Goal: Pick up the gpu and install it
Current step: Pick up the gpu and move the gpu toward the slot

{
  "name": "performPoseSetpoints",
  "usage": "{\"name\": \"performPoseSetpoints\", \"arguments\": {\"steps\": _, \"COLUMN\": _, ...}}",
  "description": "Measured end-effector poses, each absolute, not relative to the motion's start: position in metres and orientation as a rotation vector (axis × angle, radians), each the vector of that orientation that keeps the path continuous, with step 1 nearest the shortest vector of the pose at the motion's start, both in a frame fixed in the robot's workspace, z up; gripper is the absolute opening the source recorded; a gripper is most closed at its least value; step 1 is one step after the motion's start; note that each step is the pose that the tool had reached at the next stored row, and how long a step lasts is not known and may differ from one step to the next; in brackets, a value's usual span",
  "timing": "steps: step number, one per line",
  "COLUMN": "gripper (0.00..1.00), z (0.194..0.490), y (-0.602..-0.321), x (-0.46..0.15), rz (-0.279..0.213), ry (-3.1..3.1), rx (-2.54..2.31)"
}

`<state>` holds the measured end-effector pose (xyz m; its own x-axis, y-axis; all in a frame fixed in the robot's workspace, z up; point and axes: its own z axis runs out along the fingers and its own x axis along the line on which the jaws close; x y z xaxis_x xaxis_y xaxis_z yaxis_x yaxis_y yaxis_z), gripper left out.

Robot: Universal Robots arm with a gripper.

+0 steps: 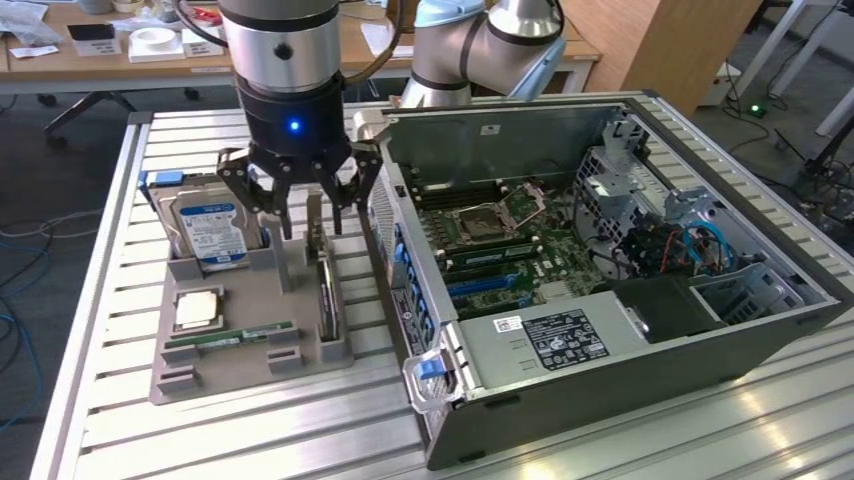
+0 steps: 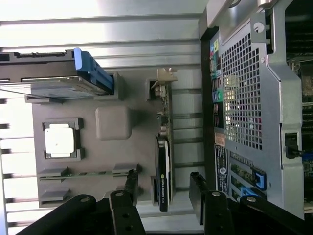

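The gpu (image 1: 322, 272) stands on its edge in a slot of the grey parts tray (image 1: 247, 378), dark face sideways and silver end bracket at the far end. My gripper (image 1: 310, 212) hangs just above it, open. In the wrist view the gpu (image 2: 164, 166) lies between the two black fingers (image 2: 131, 185), with a gap on each side, and the gripper (image 2: 164, 188) touches nothing. The open computer case (image 1: 601, 330) lies to the exterior view's right of the tray, its motherboard (image 1: 501, 235) facing up with blue slots (image 1: 483, 287).
On the tray stand a hard drive with a blue-white label (image 1: 210, 228), a processor chip (image 1: 198, 308) and a narrow green RAM stick (image 1: 230, 338). The case's rear wall (image 2: 242, 98) rises close beside the gpu. A second arm's base (image 1: 467, 50) stands behind the case.
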<state>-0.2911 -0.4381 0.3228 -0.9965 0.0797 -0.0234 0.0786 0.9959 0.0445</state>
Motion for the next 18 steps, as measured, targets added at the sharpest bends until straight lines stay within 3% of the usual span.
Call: {"name": "performPoseSetpoints", "arguments": {"steps": 18, "gripper": 0.55, "z": 0.291, "y": -0.438, "x": -0.291, "rz": 0.068, "ry": 3.113, "rx": 0.123}}
